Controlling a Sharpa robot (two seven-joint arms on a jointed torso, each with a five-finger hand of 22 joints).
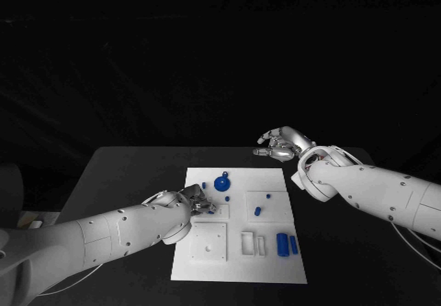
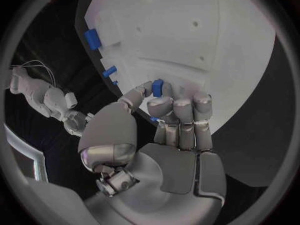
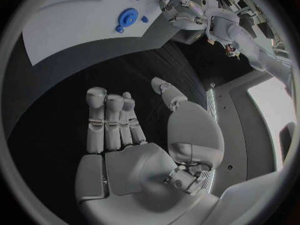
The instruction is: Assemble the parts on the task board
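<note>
Left wrist view: small blue peg [image 2: 157, 88] pinched between thumb and fingertips of the left hand [image 2: 172, 120], held just over the white board [image 2: 206, 30] near its left edge. Judged step: seating the peg. It should go in upright, pushed straight down only once it sits over its hole. Right hand [image 1: 280, 144] hangs beyond the board's far edge, fingers apart, holding nothing. Head view adds the blue disc [image 1: 222, 183] and blue blocks [image 1: 287, 244], and hides the pinch.
</note>
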